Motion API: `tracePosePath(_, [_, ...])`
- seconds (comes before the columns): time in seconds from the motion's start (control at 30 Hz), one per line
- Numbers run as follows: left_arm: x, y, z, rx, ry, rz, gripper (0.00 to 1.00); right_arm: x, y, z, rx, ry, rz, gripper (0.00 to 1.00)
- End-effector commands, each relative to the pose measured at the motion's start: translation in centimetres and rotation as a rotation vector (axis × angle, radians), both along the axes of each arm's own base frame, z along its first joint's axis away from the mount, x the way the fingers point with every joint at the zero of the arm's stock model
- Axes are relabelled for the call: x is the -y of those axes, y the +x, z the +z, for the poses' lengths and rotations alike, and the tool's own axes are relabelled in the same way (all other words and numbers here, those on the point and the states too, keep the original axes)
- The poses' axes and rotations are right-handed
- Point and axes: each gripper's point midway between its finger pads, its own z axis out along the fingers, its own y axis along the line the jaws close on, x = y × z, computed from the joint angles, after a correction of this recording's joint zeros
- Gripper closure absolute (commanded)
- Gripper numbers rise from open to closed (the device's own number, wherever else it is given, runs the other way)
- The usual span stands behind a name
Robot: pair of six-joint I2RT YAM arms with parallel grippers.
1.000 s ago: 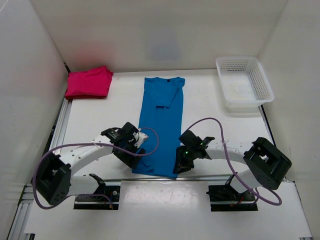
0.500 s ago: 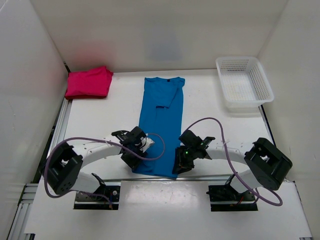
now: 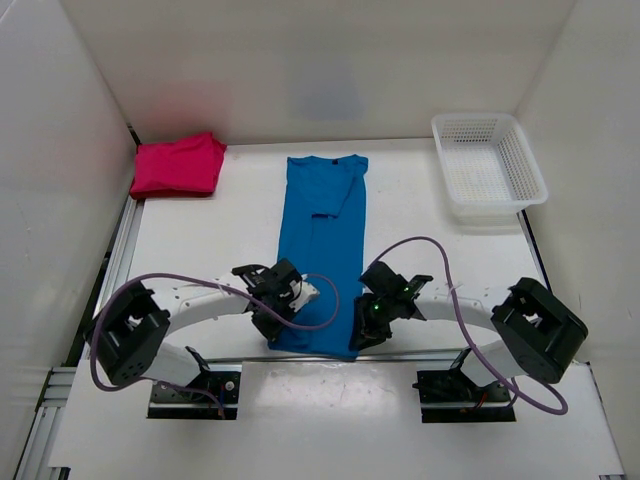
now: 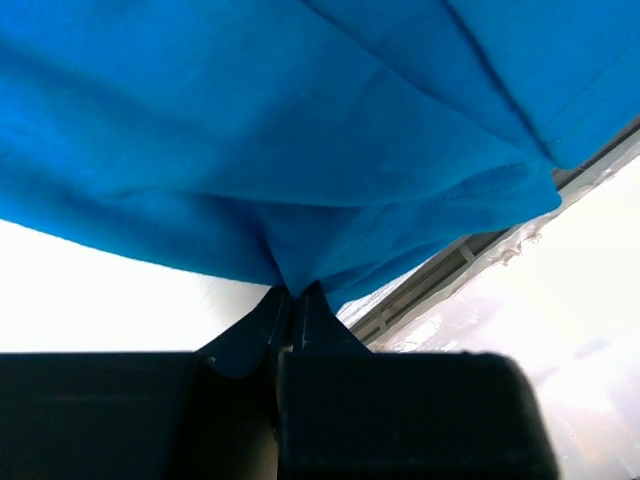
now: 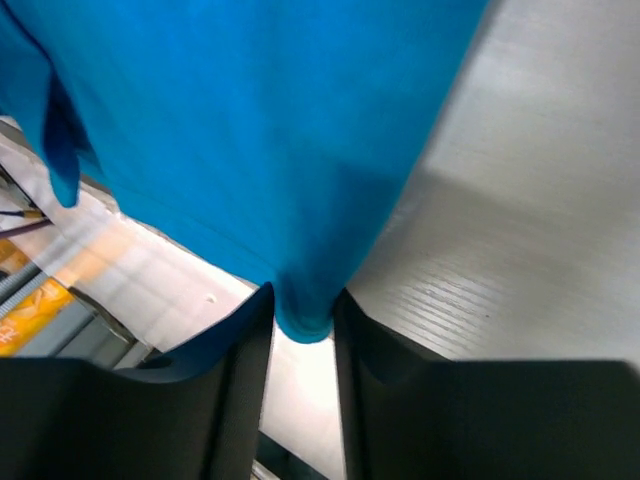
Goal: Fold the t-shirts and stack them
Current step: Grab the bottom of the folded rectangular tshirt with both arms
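Note:
A bright blue t-shirt [image 3: 322, 235], folded into a long strip, lies down the middle of the table with its collar at the far end. My left gripper [image 3: 273, 322] is at the near left corner of its hem. In the left wrist view the gripper [image 4: 293, 292] is shut on a pinch of the blue fabric [image 4: 300, 130]. My right gripper [image 3: 361, 336] is at the near right corner; its jaws [image 5: 303, 312] press a fold of the blue cloth [image 5: 250, 130] from both sides. A pink-magenta t-shirt [image 3: 178, 165] lies folded at the back left.
A white mesh basket [image 3: 489, 165] stands at the back right. White walls close in the table on three sides. The table's front edge with its metal rail [image 3: 320, 357] runs just in front of both grippers, and the arm cables loop over the near part of the table.
My left gripper has slid right to the hem's left corner and shut on the fabric. The right gripper has stayed at the right corner and its jaws are still closed on the cloth.

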Motion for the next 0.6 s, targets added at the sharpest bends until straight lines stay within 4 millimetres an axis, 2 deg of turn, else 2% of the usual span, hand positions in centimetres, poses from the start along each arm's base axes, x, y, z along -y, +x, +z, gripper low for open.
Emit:
tracePosePath(0.0, [-0.4,-1.0,-0.1,-0.015,-0.002,-0.017,0.9,1.0,-1.3,-0.7,-0.035,-0.019,0.044,0.72])
tracePosePath(0.03, [-0.5,-0.9,-0.2,-0.008,0.004,-0.015,0.9,1.0,-1.4,-0.6,-0.037,-0.009,0.058,0.83])
tracePosePath(0.13, [-0.9,-0.6,0.4,0.014,0.021,-0.01,0.9,1.1,-1.6,-0.4,-0.045,-0.011,0.072,0.99])
tracePosePath(0.2, [-0.5,0.0,1.6,0.029,0.02,-0.008,0.9,0.4,-0.6,0.9,0.007,0.008,0.073,0.99])
tracePosePath(0.23, [-1.0,-0.4,2.1,0.007,0.046,-0.009,0.9,0.8,-0.3,1.3,0.015,-0.008,0.066,0.99])
tracePosePath(0.3, [-1.1,0.1,3.5,0.006,0.061,0.006,0.9,0.0,1.8,3.5,0.082,0.025,0.041,0.99])
tracePosePath(0.33, [-0.4,0.7,4.5,0.015,0.05,0.007,0.9,0.4,2.5,4.0,0.095,0.002,0.016,0.99])
tracePosePath(0.4, [-1.1,1.7,5.4,0.022,0.092,0.042,0.9,0.7,4.9,5.3,0.136,-0.004,-0.028,0.99])
tracePosePath(0.43, [-0.7,3.3,6.3,0.029,0.083,0.084,0.9,0.2,6.7,7.2,0.182,0.02,-0.048,0.99])
tracePosePath(0.5, [-0.7,5.0,7.2,0.023,0.088,0.134,0.9,1.0,9.2,7.6,0.19,-0.005,-0.078,0.99])
tracePosePath(0.53, [-0.5,7.5,7.7,0.042,0.084,0.189,0.9,0.5,11.1,9.2,0.233,0.017,-0.084,0.99])
tracePosePath(0.57, [-0.7,8.6,8.0,0.047,0.092,0.217,0.9,1.2,12.4,8.7,0.228,-0.012,-0.08,0.99])
